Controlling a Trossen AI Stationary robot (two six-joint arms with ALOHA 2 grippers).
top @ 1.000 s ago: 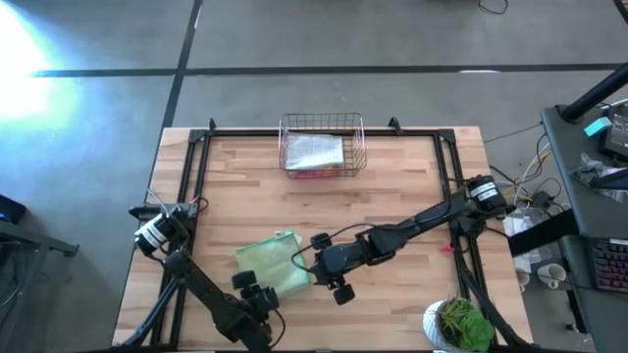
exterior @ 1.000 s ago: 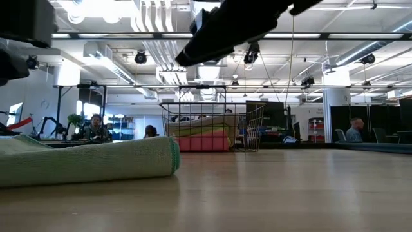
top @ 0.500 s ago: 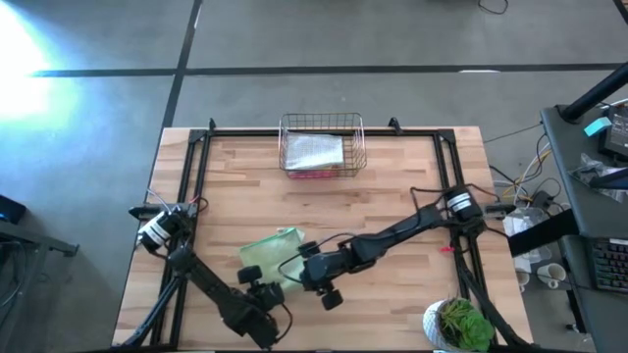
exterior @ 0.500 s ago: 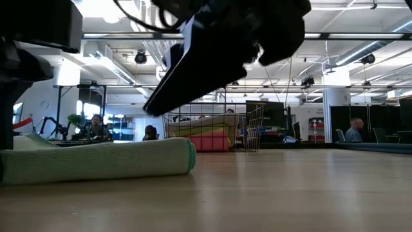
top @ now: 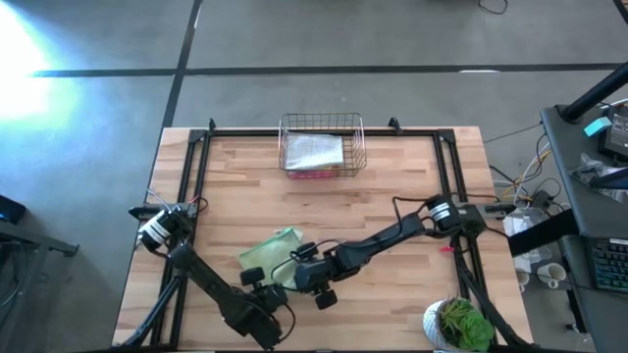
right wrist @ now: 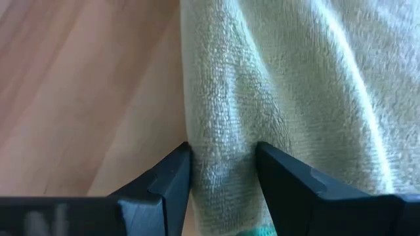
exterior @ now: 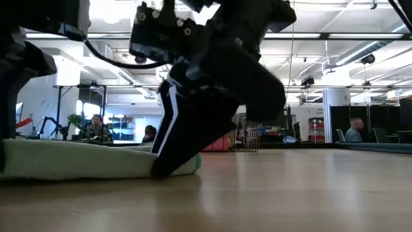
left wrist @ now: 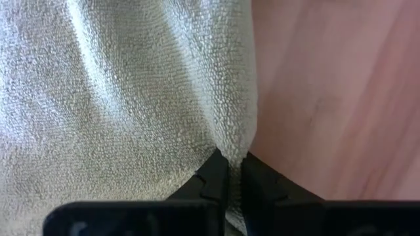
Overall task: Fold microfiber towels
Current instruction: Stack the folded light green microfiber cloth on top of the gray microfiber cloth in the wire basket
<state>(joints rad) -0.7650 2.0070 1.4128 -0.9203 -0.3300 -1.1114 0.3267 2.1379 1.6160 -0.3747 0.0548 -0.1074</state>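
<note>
Towel [top: 267, 258], pale green and folded, lies near the counter's [top: 392, 196] front edge, its near hem pinched in the closed left hand [left wrist: 228, 178] while the right hand [right wrist: 223, 172] straddles its right edge, fingers apart, far from the basket [top: 322, 147].

We can read no text, label, brand or number on anything in these views.
</note>
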